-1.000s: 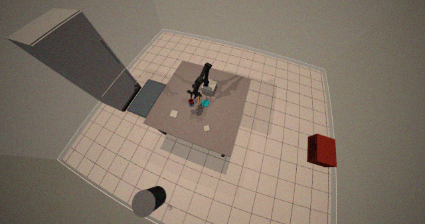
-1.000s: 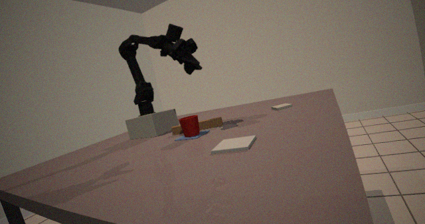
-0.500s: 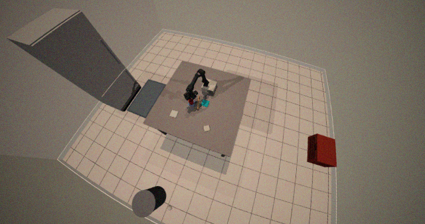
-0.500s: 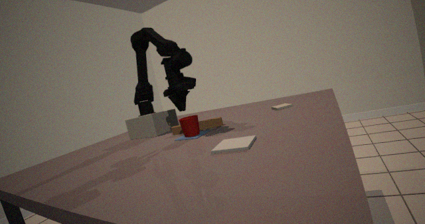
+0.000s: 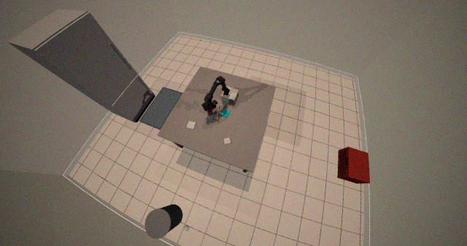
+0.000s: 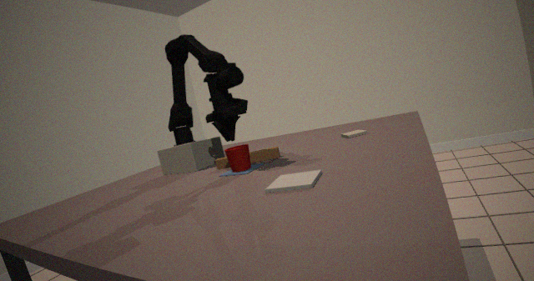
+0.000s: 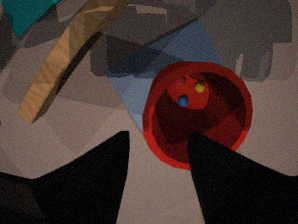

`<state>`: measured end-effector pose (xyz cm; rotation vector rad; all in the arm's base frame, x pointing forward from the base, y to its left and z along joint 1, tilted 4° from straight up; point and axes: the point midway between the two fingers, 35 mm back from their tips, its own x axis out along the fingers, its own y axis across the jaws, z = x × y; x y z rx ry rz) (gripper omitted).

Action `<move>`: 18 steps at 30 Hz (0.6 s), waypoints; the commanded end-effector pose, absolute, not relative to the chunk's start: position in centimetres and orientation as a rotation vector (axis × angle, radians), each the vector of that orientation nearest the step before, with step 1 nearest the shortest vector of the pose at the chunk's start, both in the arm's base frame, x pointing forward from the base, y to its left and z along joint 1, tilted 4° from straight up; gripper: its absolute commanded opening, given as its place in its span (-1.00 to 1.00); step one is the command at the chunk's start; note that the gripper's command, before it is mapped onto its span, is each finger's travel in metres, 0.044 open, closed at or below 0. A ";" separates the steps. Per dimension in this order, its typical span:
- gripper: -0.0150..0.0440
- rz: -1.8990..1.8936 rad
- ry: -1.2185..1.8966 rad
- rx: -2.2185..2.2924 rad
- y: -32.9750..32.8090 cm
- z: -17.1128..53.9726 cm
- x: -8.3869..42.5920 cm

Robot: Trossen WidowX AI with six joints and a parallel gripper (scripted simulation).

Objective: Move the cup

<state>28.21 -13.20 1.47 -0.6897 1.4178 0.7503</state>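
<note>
Pictured upright on the blue pad (image 5: 208,115) (image 6: 234,173) (image 7: 185,47), directly below the black tool (image 5: 209,106) (image 6: 230,140) (image 7: 158,140): the red cup (image 5: 210,112) (image 6: 239,158) (image 7: 225,105), at the center of the marble transfer. Seen from the wrist with fingertips apart, partway open, and with nothing gripped between them. Pointed down over the cup from the bent arm (image 5: 220,79) (image 6: 179,81), with one finger overlapping the near rim in the wrist view and the other off to the side of the cup.

Visible inside the cup, low on its floor: a yellow marble (image 7: 200,87) and a blue marble (image 7: 183,101), plus a small dark spot too dim to identify. Just beside the cup, standing between it and the teal pad (image 5: 225,113) (image 7: 27,12): a wooden barrier (image 5: 218,112) (image 6: 267,154) (image 7: 57,60). Hidden from the exterior camera: the teal pad, across the barrier from the cup.

Also on the brownish surface (image 5: 237,129) (image 6: 355,214) (image 7: 162,200): a pale tile (image 5: 190,125) (image 6: 295,181) near the cup, a second pale tile (image 5: 227,141) (image 6: 354,133) farther from it, and, near the cup on the arm's side, the light base block (image 5: 231,96) (image 6: 177,160).
</note>
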 end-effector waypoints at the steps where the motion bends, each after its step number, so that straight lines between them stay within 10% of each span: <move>1: 0.01 0.766 1.421 -0.685 -13.0 0.5 28.1; 18: 0.01 0.766 1.421 -0.685 -12.8 -2.3 28.1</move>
